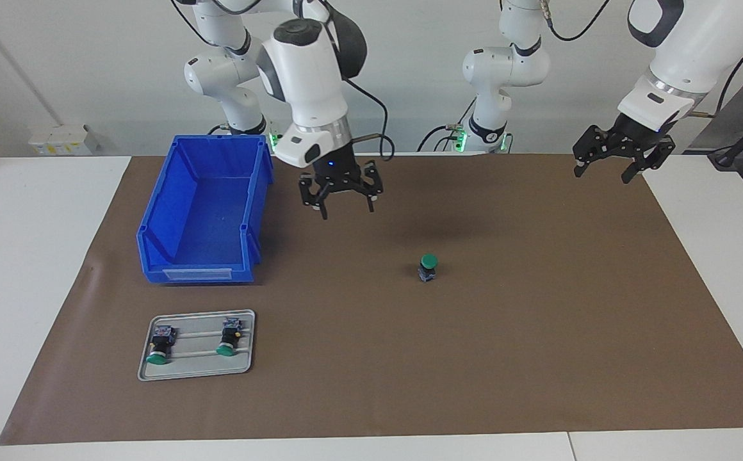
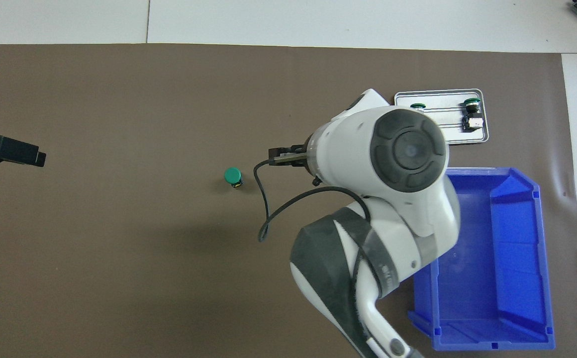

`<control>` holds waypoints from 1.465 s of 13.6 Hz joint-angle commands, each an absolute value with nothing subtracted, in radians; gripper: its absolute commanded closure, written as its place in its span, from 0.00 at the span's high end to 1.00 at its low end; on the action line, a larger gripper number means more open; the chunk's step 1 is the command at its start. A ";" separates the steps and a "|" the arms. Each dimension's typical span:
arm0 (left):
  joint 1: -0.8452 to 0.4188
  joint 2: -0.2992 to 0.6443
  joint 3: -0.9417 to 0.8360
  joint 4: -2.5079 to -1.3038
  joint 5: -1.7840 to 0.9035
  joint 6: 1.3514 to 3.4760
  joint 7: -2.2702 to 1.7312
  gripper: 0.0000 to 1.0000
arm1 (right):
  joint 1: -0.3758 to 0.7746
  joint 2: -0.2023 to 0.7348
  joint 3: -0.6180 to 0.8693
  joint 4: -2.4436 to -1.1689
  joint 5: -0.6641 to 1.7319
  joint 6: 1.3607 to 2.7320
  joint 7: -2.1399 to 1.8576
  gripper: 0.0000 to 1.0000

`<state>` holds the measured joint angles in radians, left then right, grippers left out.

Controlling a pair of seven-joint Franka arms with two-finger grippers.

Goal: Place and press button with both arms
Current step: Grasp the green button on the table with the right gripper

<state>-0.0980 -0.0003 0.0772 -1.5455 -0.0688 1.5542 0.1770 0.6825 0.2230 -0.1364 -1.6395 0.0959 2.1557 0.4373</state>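
Note:
One green-capped button [image 1: 428,267] stands upright on the brown mat near the table's middle; it also shows in the overhead view [image 2: 233,177]. My right gripper [image 1: 346,205] hangs open and empty above the mat, between the blue bin and this button, apart from it. In the overhead view the right arm's wrist hides part of this gripper. My left gripper [image 1: 603,174] is open and empty, raised over the mat's edge at the left arm's end of the table. Part of it shows in the overhead view [image 2: 15,153].
A blue bin [image 1: 160,211] [image 2: 517,223] stands empty at the right arm's end. A small metal tray [image 1: 198,366] [image 2: 442,99], farther from the robots than the bin, holds two more green buttons [image 1: 159,346] [image 1: 229,336] lying on their sides.

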 commanded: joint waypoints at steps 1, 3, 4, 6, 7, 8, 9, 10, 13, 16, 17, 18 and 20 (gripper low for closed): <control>-0.092 0.041 0.074 -1.445 -0.051 1.464 0.149 1.00 | 0.751 0.336 -0.144 -1.623 0.118 2.302 0.413 0.99; -0.091 0.043 0.075 -1.425 -0.046 1.433 0.147 1.00 | 0.788 0.405 -0.141 -1.606 0.117 2.382 0.393 0.99; -0.091 0.040 0.074 -1.425 -0.026 1.428 0.149 1.00 | 0.810 0.438 -0.141 -1.605 0.111 2.423 0.394 0.99; -0.092 0.015 0.071 -1.448 0.014 1.431 0.155 1.00 | 0.844 0.517 -0.141 -1.601 0.100 2.512 0.393 0.99; -0.092 0.003 0.072 -1.468 0.014 1.433 0.161 1.00 | 0.854 0.549 -0.141 -1.601 0.089 2.555 0.391 0.99; -0.092 -0.009 0.072 -1.488 0.017 1.433 0.160 1.00 | 0.853 0.560 -0.141 -1.601 0.063 2.594 0.390 0.99; -0.092 -0.018 0.072 -1.505 0.017 1.440 0.160 1.00 | 0.853 0.571 -0.141 -1.603 0.045 2.603 0.391 0.99; -0.091 -0.018 0.074 -1.505 0.017 1.448 0.149 1.00 | 0.856 0.586 -0.141 -1.603 0.041 2.605 0.391 0.99; -0.077 -0.026 0.074 -1.528 0.015 1.463 0.156 1.00 | 0.856 0.603 -0.140 -1.608 0.029 2.617 0.380 0.99; -0.077 -0.044 0.074 -1.569 0.005 1.505 0.149 1.00 | 0.857 0.601 -0.140 -1.612 0.029 2.617 0.380 0.98; -0.077 -0.044 0.072 -1.569 0.005 1.512 0.149 1.00 | 0.859 0.601 -0.141 -1.617 0.029 2.617 0.380 0.96; -0.077 -0.046 0.072 -1.572 -0.003 1.514 0.149 1.00 | 0.859 0.601 -0.140 -1.618 0.029 2.617 0.376 0.94; -0.074 -0.046 0.074 -1.572 -0.031 1.514 0.152 1.00 | 0.859 0.601 -0.141 -1.620 0.029 2.617 0.362 0.84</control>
